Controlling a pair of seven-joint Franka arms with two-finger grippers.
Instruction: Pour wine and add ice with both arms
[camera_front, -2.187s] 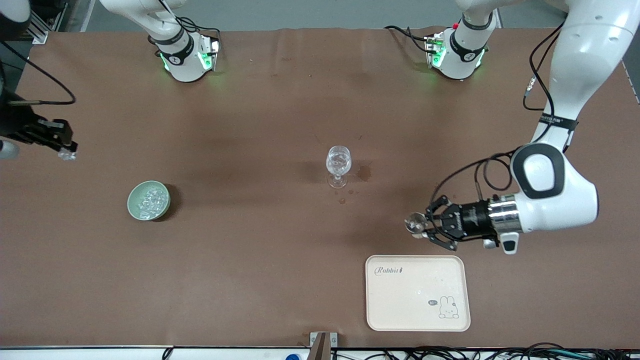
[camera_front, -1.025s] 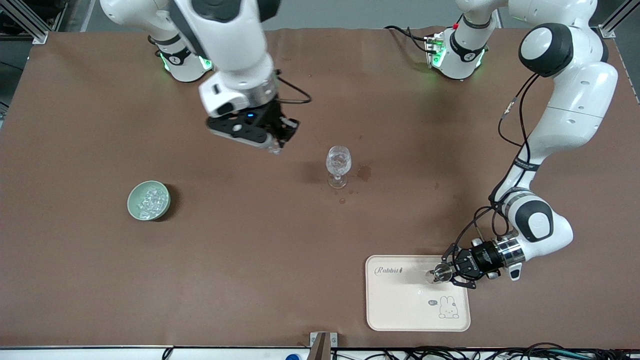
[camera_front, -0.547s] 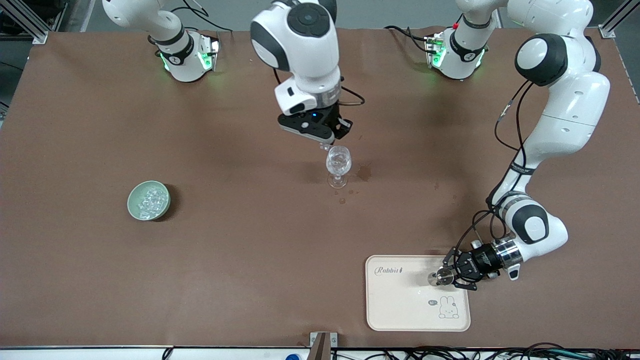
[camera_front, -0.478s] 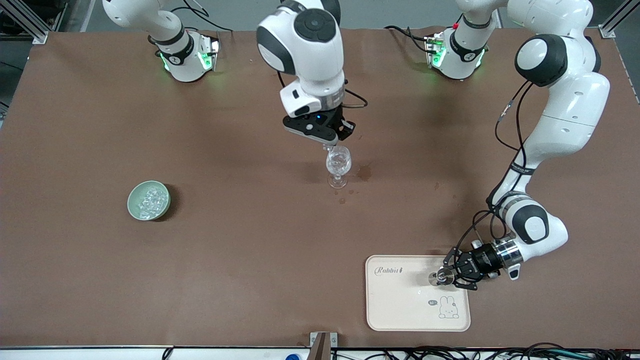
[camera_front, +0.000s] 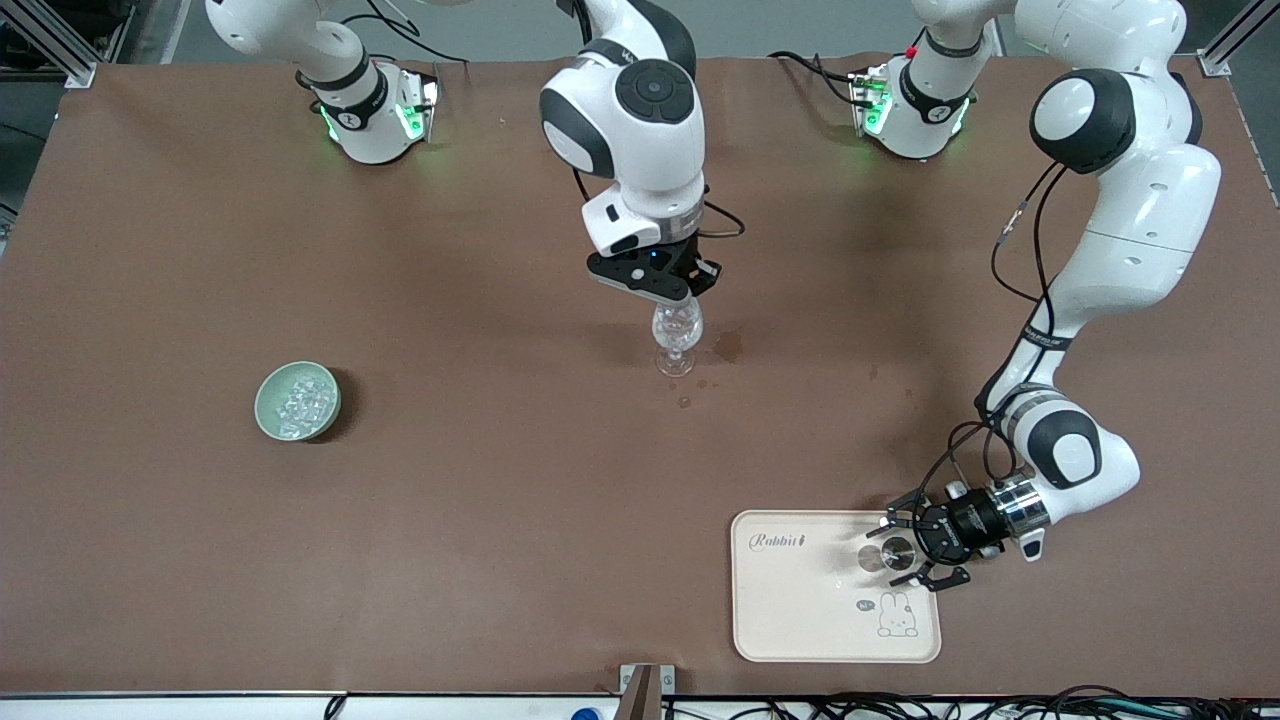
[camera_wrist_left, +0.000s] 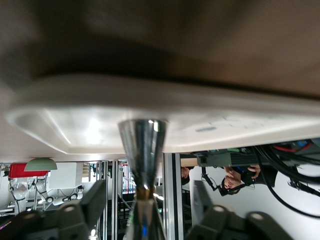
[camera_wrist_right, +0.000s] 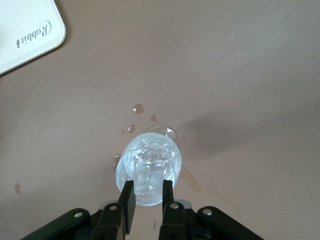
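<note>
A clear stemmed wine glass (camera_front: 677, 332) stands at the table's middle; it also shows in the right wrist view (camera_wrist_right: 150, 165). My right gripper (camera_front: 668, 297) hovers just over its rim, shut on a clear ice cube (camera_wrist_right: 149, 182). A pale green bowl (camera_front: 297, 401) of ice cubes sits toward the right arm's end. My left gripper (camera_front: 905, 552) is low over the cream tray (camera_front: 800, 610), with its jaws open on either side of a small metal jigger (camera_front: 893, 553) that stands on the tray. In the left wrist view the jigger (camera_wrist_left: 142, 145) stands between the parted fingers (camera_wrist_left: 97, 197).
Brown spill marks (camera_front: 728, 346) lie on the brown table cover beside the glass foot; drops show in the right wrist view (camera_wrist_right: 139, 108). The tray's corner (camera_wrist_right: 25, 35) shows there too. Both arm bases stand along the table's edge farthest from the front camera.
My right gripper has come from the bowl's end with the ice cube to a spot over the glass. My left gripper set the jigger on the tray and has opened off it.
</note>
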